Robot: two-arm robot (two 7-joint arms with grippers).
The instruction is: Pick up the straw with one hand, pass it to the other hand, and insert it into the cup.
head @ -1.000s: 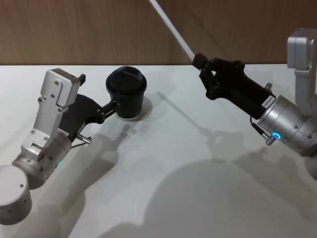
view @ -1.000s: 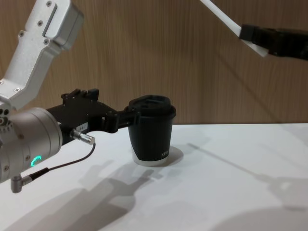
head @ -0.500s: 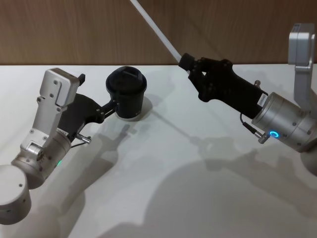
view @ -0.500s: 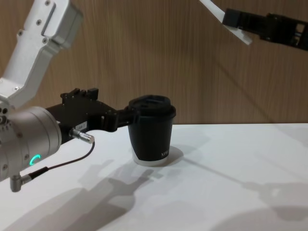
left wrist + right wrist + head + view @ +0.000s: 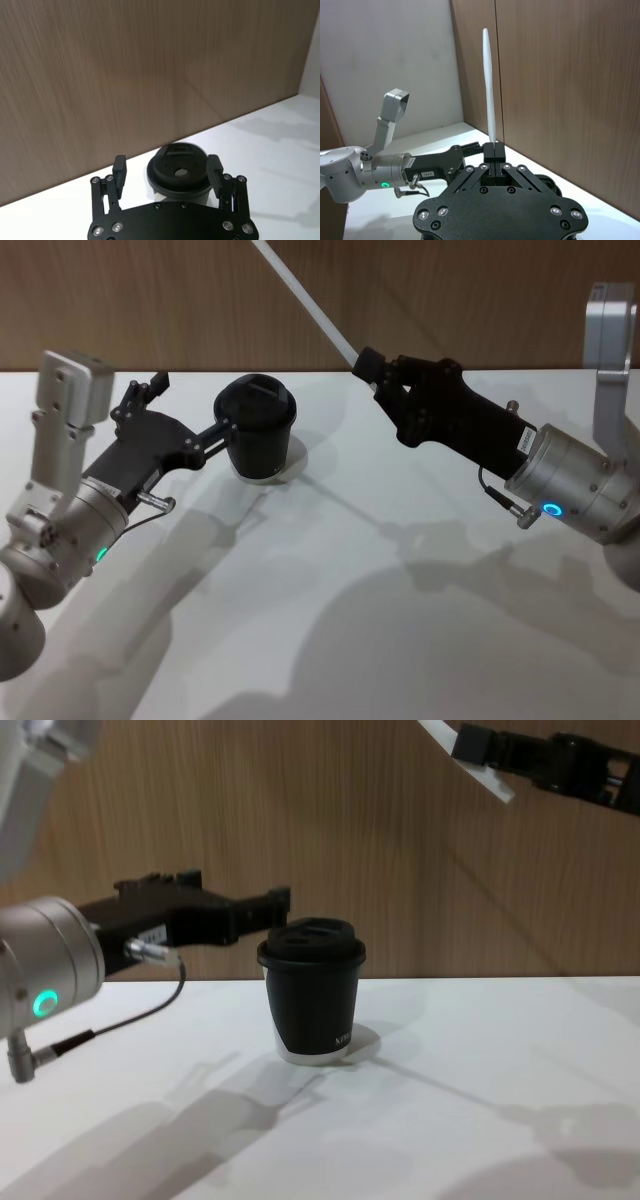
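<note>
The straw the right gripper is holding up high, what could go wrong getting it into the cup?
One: the straw is pinched near one end by the right gripper, its long part pointing up and away from the cup; turning it over may let it slip. Two: the lid's hole is small, so the tip could miss. Three: the open left gripper hovers close beside the cup and could nudge it.

The left hand (image 5: pixel 279 904) has lifted from the side of the cup (image 5: pixel 312 1000) to just above lid height at its left, while the right hand (image 5: pixel 366 362) has carried the straw (image 5: pixel 300 288) leftward, nearer the cup.
</note>
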